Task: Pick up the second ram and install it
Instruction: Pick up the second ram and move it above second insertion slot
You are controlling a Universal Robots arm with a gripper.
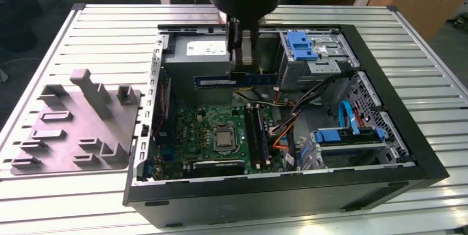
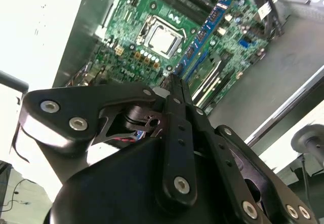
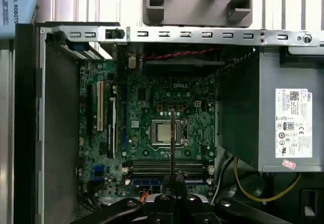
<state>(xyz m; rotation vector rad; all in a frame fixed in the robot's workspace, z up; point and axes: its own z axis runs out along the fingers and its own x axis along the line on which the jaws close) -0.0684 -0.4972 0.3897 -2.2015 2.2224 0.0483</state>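
My gripper (image 1: 239, 72) comes down from above into the open computer case (image 1: 380, 161) and is shut on the second ram (image 1: 212, 81). This is a long thin bluish stick, held level and edge-down in the air. It hangs just in front of the grey power supply (image 1: 196, 53), above the far edge of the green motherboard (image 1: 208, 136). In the second wrist view the ram (image 2: 202, 34) runs out from the gripper (image 2: 174, 84) over the board. In the first wrist view the ram (image 3: 172, 133) shows edge-on as a thin dark line across the processor socket (image 3: 164, 133). The memory slots (image 1: 257, 132) lie below, nearer the front.
The grey plastic parts tray (image 1: 80, 128) lies on the slatted table at the exterior view's left of the case. Drive bays with blue clips (image 1: 301, 46) and loose orange, yellow and blue cables (image 1: 289, 117) fill the case's right half. The case walls surround the board.
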